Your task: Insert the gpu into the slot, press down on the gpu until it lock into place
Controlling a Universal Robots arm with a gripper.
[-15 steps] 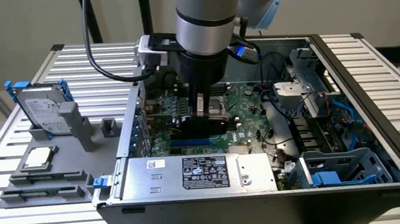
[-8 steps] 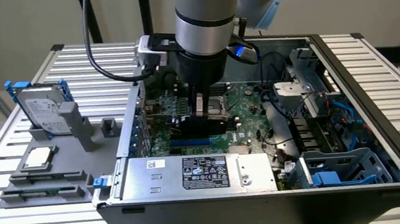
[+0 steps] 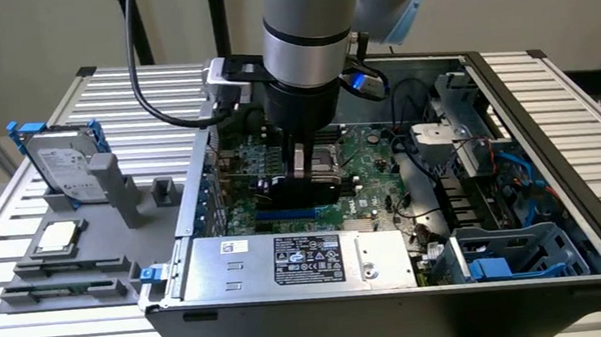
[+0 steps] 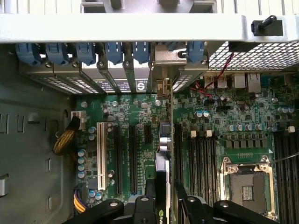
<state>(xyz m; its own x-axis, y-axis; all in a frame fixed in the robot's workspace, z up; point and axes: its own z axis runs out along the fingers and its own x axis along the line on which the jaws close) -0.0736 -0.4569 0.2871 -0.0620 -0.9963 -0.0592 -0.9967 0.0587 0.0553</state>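
Slatted aluminium bench [image 3: 571,109], open PC case [image 3: 404,324] mid-frame. Gripper [image 3: 303,168] pinches the gpu [image 3: 300,192] edge-on at frame centre, just above the blue slot [image 3: 286,216]. Blue strip visible below it, so I judge the card unseated, with the lock-in press left to do.

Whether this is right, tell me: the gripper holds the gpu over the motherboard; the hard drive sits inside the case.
Wrong on the hard drive: the exterior view shows it standing outside the case, on that view's left. The gripper does hold the gpu over the motherboard.
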